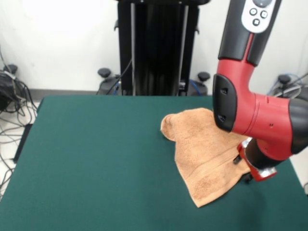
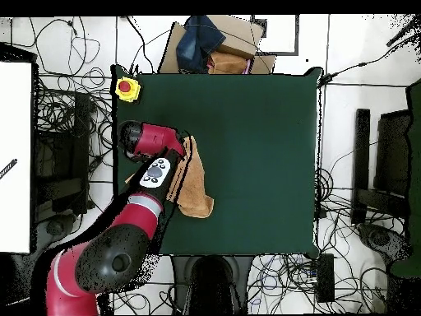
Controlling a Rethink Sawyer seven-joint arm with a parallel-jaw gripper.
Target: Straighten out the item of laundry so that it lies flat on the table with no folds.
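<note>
The item of laundry, a peach-orange terry towel [image 1: 204,154], lies rumpled on the dark green table [image 1: 96,159], near its right edge in the front view. One end is bunched into a rounded lump and the middle lies mostly smooth. A woven band shows near the low corner. My gripper [image 1: 248,174] hangs under the red wrist at the towel's right edge, mostly hidden by the arm. In the overhead view the towel [image 2: 197,185] lies by the table's [image 2: 263,148] left side, partly covered by the arm.
A yellow box with a red button [image 2: 127,88] sits at a table corner. A cardboard box with dark blue cloth [image 2: 212,43] lies beyond the far edge. Cables cover the floor around the table. The black pedestal [image 1: 156,48] stands behind.
</note>
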